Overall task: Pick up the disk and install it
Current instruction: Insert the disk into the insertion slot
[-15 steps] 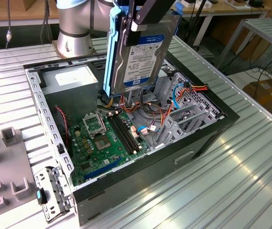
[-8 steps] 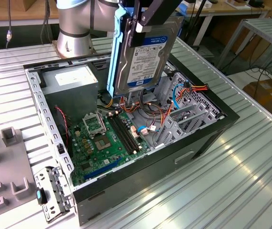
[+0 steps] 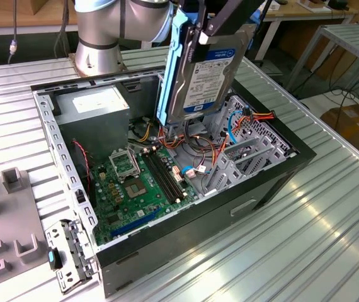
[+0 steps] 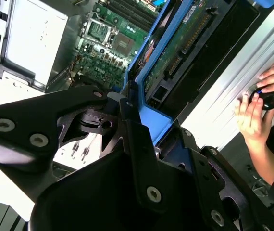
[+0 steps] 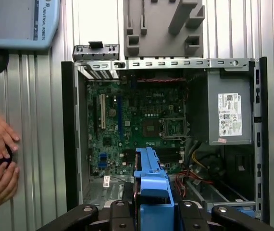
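The gripper [image 3: 212, 28] is clamped on the upper end of the disk [image 3: 208, 75], which hangs straight below it, long axis near upright, over the open computer case [image 3: 53, 135] beside the drive cage [image 3: 249, 148]

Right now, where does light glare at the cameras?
In the exterior view, glare streaks the ribbed silver metal table; the silver-grey metal hard drive with blue plastic rails shows no strong glare. In the second wrist view the grey metal power supply box is washed out white. The first wrist view is evenly lit.
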`<control>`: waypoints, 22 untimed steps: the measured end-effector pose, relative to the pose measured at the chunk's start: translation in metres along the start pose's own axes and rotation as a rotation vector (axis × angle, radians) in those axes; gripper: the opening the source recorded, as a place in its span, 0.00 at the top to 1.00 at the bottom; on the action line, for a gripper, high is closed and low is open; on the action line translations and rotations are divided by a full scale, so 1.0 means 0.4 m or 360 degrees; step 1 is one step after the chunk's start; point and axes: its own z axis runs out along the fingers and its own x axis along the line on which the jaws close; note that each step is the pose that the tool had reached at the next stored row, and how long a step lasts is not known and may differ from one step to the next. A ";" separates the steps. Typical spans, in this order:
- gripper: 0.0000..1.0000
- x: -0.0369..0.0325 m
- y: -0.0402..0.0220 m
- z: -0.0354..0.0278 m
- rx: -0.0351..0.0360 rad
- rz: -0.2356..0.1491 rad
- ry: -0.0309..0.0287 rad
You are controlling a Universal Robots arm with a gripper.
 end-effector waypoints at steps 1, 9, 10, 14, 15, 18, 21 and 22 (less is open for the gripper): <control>0.63 0.000 -0.005 0.002 0.0000 0.0000 0.00008; 0.63 -0.002 -0.059 0.017 0.0002 0.0001 0.00154; 0.63 -0.002 -0.062 0.019 0.0003 0.0002 0.00165; 0.63 -0.001 -0.073 0.027 0.0004 0.0004 0.00204; 0.63 0.000 -0.075 0.029 0.0004 0.0004 0.00206; 0.63 0.003 -0.082 0.035 0.0004 0.0006 0.00221; 0.63 0.007 -0.094 0.044 0.0005 0.0007 0.00243; 0.63 0.009 -0.098 0.046 0.0005 0.0007 0.00242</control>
